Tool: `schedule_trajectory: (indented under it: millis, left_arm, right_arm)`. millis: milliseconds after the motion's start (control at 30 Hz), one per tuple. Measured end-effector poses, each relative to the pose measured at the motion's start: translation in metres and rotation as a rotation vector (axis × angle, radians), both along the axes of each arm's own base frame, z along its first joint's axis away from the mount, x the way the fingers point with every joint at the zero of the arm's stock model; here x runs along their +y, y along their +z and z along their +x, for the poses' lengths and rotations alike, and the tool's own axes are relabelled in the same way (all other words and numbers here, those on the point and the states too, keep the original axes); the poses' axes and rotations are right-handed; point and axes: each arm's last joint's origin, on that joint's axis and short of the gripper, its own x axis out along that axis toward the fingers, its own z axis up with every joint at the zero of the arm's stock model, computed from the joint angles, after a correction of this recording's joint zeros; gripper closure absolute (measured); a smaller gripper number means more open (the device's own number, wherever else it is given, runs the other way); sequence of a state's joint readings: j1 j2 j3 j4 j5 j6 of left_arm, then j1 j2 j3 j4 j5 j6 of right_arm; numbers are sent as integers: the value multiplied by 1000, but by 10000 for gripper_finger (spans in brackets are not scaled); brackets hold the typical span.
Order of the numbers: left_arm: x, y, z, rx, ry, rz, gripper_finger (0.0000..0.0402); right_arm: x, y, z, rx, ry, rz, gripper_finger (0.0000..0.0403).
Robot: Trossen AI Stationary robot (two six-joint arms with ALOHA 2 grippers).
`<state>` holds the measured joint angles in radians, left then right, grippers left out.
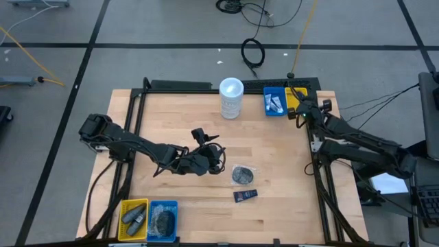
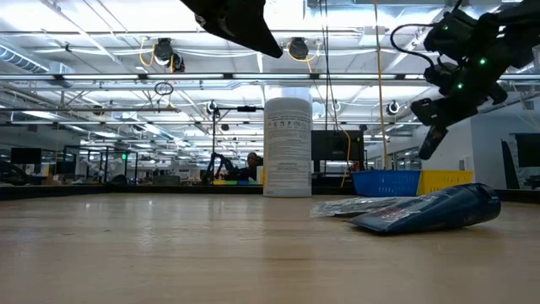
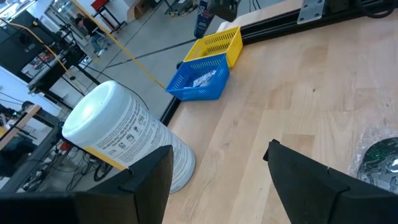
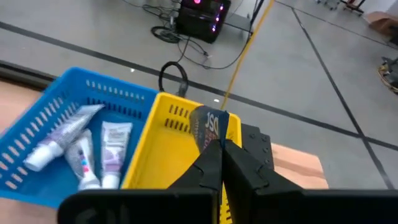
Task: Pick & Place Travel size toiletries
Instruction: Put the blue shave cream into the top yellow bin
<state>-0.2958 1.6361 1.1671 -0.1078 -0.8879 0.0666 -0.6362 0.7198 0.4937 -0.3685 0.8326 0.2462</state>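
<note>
My right gripper (image 4: 219, 146) is at the table's far right, above the yellow bin (image 4: 158, 155), shut on a navy tube (image 4: 211, 123). Beside that bin, the blue bin (image 1: 275, 103) holds small white tubes (image 4: 81, 149). Over the table's middle, my left gripper (image 3: 217, 180) hangs open with nothing between its fingers. Just to its right a round clear-wrapped bundle (image 1: 242, 174) lies flat on the wood. A second navy tube (image 1: 245, 195) lies nearer the front edge. My right gripper pinches the navy tube by one end (image 4: 214, 138) between its two fingertips. The fingers slant down toward the far left. The rest of the tube sticks out past the fingertips, lifted clear above the yellow bin.
A tall white canister (image 1: 231, 97) stands at the far middle. At the near left, a yellow bin (image 1: 134, 218) holds dark grey bottles and a blue bin (image 1: 163, 219) holds a dark bundle. A black frame rail (image 1: 317, 171) runs along the table's right edge.
</note>
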Motion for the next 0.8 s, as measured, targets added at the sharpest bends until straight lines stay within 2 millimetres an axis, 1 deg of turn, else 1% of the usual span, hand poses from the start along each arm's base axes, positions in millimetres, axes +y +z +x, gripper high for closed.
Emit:
schedule_trajectory:
  millis: [200,400,700,800]
  left_arm:
    - [0,0,0,-1,0,-1,147]
    - [0,0,0,-1,0,-1,147]
    - [0,0,0,-1,-1,-2,147]
    - [0,-1,1,5,-44,-36,147]
  right_arm:
    - [-3,-16,-2,18,-5,-21,401]
    - [-3,-26,-1,0,37,-22,375]
    - [-3,-26,0,-4,61,-42,331]
    - [-4,-25,1,-26,83,-41,320]
